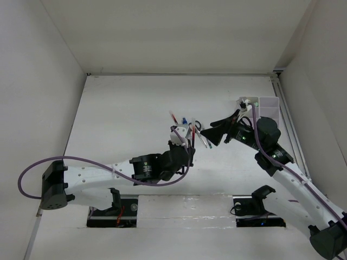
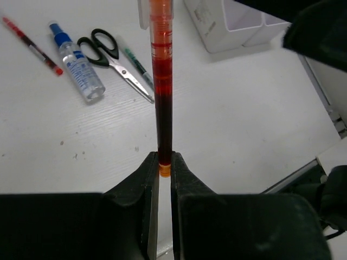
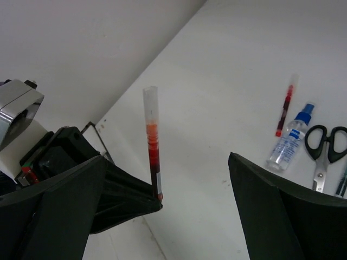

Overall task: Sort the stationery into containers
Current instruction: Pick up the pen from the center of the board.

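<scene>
Sorting at an early stage: left gripper (image 2: 164, 160) clamps a red pen (image 2: 162, 92) upright above the table (image 2: 244, 119), right gripper (image 3: 195, 180) gapes empty, while scissors (image 2: 111, 54), bottle (image 2: 80, 67), second red pen (image 2: 32, 46) and green pen (image 2: 138, 64) lie unsorted outside the organizer (image 2: 227, 35).

no legible text in any view, small blue-capped bottle (image 2: 79, 66) bears bluish print, too blurred to read, black joint housing (image 1: 143, 168) on the left arm shows a tiny marking, unreadable

My black left gripper (image 2: 165, 163) held a red, orange-tipped pen (image 2: 162, 97); beside the black-handled scissors (image 2: 116, 66) lay a blue-capped clear bottle (image 2: 81, 67).
</scene>
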`<state>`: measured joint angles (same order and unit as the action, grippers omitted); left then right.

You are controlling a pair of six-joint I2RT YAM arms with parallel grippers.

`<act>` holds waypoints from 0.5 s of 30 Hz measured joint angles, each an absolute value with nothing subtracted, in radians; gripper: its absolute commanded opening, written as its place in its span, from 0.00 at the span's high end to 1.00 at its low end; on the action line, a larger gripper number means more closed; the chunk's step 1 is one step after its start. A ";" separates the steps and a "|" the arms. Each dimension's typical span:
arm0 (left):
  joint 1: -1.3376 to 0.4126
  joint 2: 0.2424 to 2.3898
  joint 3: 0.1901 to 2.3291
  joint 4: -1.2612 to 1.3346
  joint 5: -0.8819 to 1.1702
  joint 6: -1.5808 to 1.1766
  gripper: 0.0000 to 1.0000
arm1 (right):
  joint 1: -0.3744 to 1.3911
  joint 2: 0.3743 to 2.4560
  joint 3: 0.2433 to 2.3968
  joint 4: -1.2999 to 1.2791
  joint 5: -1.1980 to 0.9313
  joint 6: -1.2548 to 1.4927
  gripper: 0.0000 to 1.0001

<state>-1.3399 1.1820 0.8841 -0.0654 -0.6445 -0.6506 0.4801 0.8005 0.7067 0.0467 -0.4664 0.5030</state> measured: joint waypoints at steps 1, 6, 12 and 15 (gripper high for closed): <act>-1.340 1.179 0.883 -0.045 -0.630 -0.630 1.00 | 0.483 0.802 0.702 0.064 -0.475 0.513 0.00; -1.340 1.179 0.883 0.020 -0.579 -0.560 1.00 | 0.537 0.838 0.689 0.120 -0.479 0.539 0.00; -1.340 1.179 0.883 0.064 -0.519 -0.514 1.00 | 0.591 0.887 0.687 0.168 -0.460 0.552 0.37; -1.340 1.180 0.883 0.072 -0.496 -0.501 1.00 | 0.612 0.896 0.687 0.179 -0.442 0.550 0.86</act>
